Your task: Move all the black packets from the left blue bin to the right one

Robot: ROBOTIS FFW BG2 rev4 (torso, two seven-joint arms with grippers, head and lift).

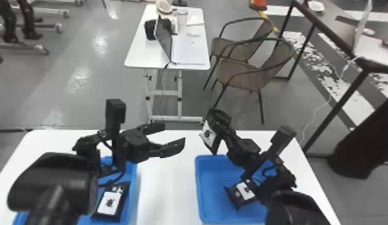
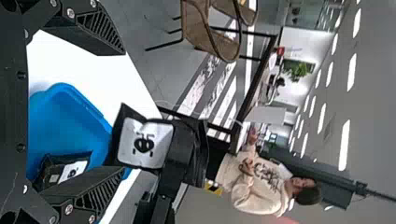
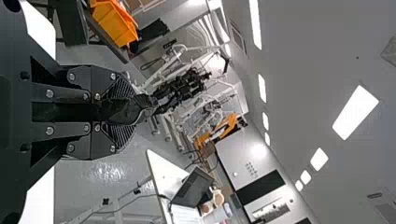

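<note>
Right hand (image 3: 122,111) clenched on a black packet (image 1: 208,133), label toward the released left hand (image 1: 174,133), near but apart. Long axis roughly upright, slight tilt. Packet is above the counter (image 1: 164,185), around the right bin's (image 1: 212,188) far left corner; bin interior lies lower, rightward and robotward. Right arm nearer; judged next: draw in, lower, release. Another packet (image 1: 245,191) inside there; one packet (image 1: 109,203) in left bin (image 1: 132,179) awaits transfer.

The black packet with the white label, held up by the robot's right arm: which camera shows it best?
The left wrist view, because the packet shows large there, label towards the camera. The head view has it smaller and slanted; the right wrist view, edge-on in the right end effector.
</note>
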